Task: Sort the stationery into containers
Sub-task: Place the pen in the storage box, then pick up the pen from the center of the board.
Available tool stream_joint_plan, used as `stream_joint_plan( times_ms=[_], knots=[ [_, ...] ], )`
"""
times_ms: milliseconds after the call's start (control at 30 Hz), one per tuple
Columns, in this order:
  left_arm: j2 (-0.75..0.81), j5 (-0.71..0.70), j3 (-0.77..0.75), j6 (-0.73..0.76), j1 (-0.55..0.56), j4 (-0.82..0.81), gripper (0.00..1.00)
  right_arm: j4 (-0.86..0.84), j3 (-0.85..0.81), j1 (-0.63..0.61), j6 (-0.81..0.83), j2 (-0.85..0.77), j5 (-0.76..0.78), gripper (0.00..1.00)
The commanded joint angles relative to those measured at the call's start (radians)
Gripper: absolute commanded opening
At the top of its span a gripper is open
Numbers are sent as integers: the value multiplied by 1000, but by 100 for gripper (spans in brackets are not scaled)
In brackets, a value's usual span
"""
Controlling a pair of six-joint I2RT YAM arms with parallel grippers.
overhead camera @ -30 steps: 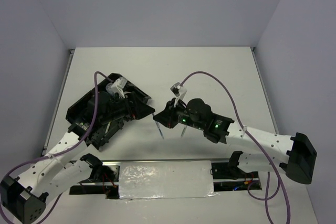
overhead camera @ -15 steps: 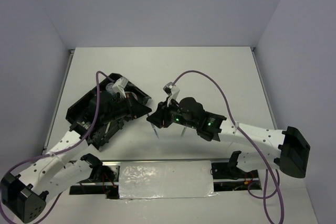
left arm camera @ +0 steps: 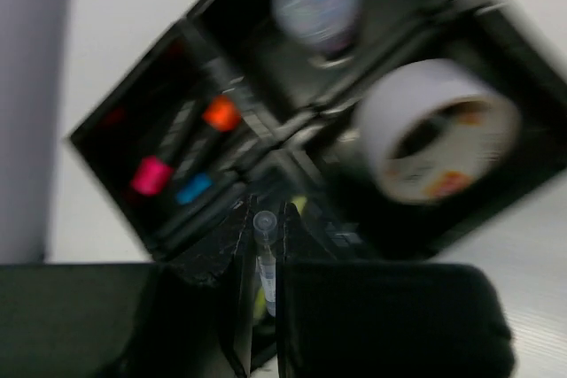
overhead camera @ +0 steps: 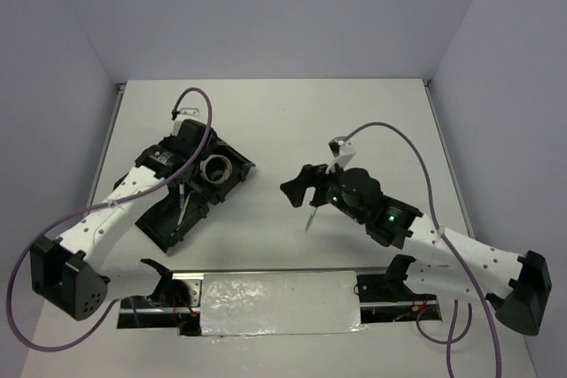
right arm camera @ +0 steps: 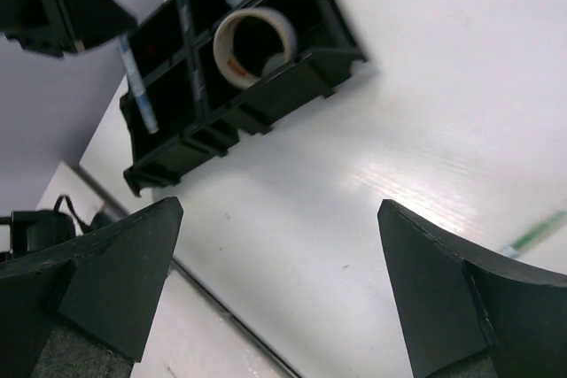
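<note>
Left jaws have clamped a slim pen (left arm camera: 265, 263) over the tray (overhead camera: 159, 221); right jaws have sprung wide

Tape roll (overhead camera: 215, 168) sits in tray (overhead camera: 159, 217); thin stick (overhead camera: 310, 218), perhaps pen, near right hand (overhead camera: 298, 186).

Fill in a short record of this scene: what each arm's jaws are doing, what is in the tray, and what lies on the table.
Left jaws: shut on a slim pen, above the tray
Right jaws: open, empty, over the table
In tray: tape roll, translucent cup, three highlighters
On table: one thin stick
</note>
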State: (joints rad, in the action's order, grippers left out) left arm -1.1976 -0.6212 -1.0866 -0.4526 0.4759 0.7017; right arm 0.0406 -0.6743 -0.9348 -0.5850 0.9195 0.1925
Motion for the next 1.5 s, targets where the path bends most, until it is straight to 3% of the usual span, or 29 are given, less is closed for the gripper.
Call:
stream_joint_plan(
  times_ms=[0, 133, 233, 533, 567, 667, 700, 800, 833, 1000, 1200, 1367, 1467],
  knots=[
    [-28, -213, -16, 89, -33, 130, 0, 62, 44, 30, -3, -91, 44, 100],
    [-25, -297, 16, 100, -53, 114, 0, 108, 74, 54, 22, -163, 42, 100],
    [3, -224, 50, 121, -54, 65, 0, 125, 100, 68, 36, -206, 45, 100],
    [33, -123, 163, 92, -57, 25, 21, 140, 111, 83, 50, -229, 47, 100],
    [45, -114, 174, 94, -56, 19, 26, 140, 111, 85, 48, -229, 48, 100],
    [67, -100, 178, 92, -56, 16, 52, 130, 116, 86, 47, -226, 45, 100],
    [75, -91, 182, 92, -56, 12, 70, 128, 116, 87, 44, -222, 45, 100],
    [107, -71, 191, 88, -56, 2, 95, 148, 108, 88, 21, -167, 65, 100],
    [127, -65, 194, 88, -56, -4, 98, 156, 96, 93, 4, -147, 71, 100],
    [208, -55, 206, 84, -57, -37, 99, 272, 13, 109, -91, 40, 134, 100],
    [421, -26, 246, 91, -57, -111, 99, 372, -122, 128, -211, 323, 211, 99],
    [530, -37, 272, 101, -59, -142, 99, 363, -156, 152, -280, 468, 234, 93],
    [509, -26, 269, 106, -59, -137, 99, 364, -180, 166, -285, 557, 231, 80]
  ],
)
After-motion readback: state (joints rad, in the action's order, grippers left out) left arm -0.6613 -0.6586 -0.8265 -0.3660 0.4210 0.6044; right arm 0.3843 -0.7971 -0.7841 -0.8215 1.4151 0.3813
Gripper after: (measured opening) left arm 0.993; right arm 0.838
